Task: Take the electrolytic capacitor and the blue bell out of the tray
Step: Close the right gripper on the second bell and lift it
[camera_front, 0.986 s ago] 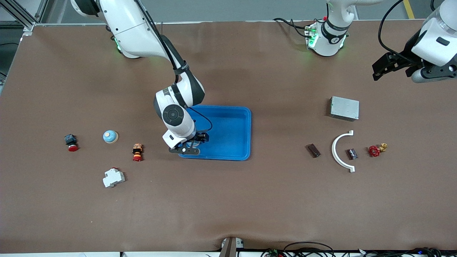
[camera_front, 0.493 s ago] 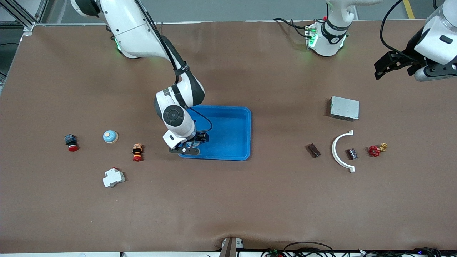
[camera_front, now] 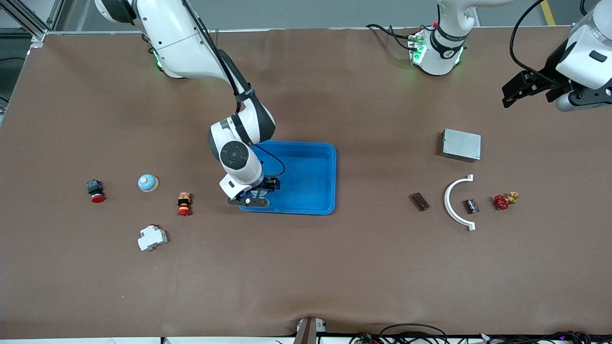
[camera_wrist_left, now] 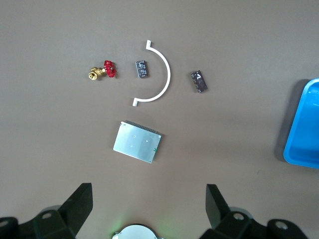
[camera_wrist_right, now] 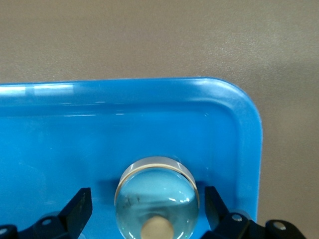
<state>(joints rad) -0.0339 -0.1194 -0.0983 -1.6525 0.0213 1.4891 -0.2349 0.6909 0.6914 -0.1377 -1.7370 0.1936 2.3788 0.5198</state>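
The bell (camera_wrist_right: 157,199), a pale blue dome with a beige knob, rests in a corner of the blue tray (camera_front: 330,181), the corner nearest the front camera at the right arm's end. My right gripper (camera_front: 256,195) is low over that corner, open, with a finger on each side of the bell (camera_front: 258,192) and a small gap at both. The capacitor (camera_front: 472,206), a small dark cylinder, lies on the table inside a white arc (camera_front: 452,203); in the left wrist view the capacitor (camera_wrist_left: 142,68) shows well clear of my fingers. My left gripper (camera_front: 514,93) hangs open and empty high over the left arm's end.
A grey metal box (camera_front: 461,145), a brown block (camera_front: 420,201) and a red valve (camera_front: 502,201) lie around the arc. Toward the right arm's end are another blue dome (camera_front: 147,182), a red button (camera_front: 95,190), an orange switch (camera_front: 183,203) and a white breaker (camera_front: 152,237).
The left gripper has barely moved over its end of the table. The right gripper has barely shifted and stays open around the bell.
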